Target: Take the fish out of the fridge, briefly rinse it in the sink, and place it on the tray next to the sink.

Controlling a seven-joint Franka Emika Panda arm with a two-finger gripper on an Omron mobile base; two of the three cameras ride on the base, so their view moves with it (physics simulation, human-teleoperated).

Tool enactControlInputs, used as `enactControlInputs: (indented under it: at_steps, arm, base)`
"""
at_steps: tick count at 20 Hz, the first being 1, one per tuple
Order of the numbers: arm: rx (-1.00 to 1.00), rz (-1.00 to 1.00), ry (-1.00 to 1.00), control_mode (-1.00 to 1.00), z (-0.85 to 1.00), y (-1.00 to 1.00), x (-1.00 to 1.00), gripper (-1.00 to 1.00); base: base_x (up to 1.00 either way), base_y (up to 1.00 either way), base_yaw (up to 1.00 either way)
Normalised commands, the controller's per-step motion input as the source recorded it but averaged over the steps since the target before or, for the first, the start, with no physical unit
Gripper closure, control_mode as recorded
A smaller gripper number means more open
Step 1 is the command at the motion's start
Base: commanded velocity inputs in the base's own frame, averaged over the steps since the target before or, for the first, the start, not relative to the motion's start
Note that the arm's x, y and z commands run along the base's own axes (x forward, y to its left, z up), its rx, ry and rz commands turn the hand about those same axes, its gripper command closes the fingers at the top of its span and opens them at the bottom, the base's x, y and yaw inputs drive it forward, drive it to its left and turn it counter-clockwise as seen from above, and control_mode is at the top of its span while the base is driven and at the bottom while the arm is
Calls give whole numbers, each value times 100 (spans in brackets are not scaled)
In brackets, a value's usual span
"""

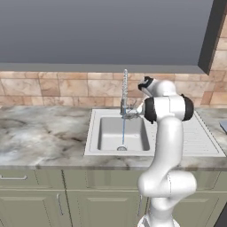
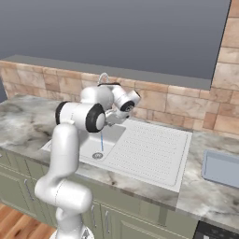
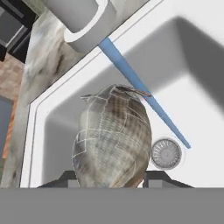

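While water stream [image 3: 144, 94] is running from faucet [image 1: 125, 91], gripper [image 3: 112, 177] is clamping fish [image 3: 113, 138] between fingers, hanging over sink [image 3: 192, 57] basin beside stream; tray [image 2: 221, 169] is sitting right of drainboard [image 2: 151, 151].

Light: we see even, soft, rendered brightness with no clear source.
Shadows: a broad soft shadow darkens one wall of the sink [image 3: 192, 57] basin.
Glare: mild sheen on the worktop [image 1: 40, 137].
Sharpness: both base views look slightly soft; the fish [image 3: 113, 138] looms large but textured.
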Motion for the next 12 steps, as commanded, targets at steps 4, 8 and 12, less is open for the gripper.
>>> enactControlInputs:
  at_steps: [4, 8, 12]
  arm:
    - [0, -16, -3, -100, -15, 3, 35, 100]
    - [-1, -16, -1, -100, -14, 0, 39, 100]
    - [-1, -14, 0, -100, -16, 0, 51, 100]
  base:
    - [0, 0, 0]
    - [0, 0, 0]
    - [0, 0, 0]
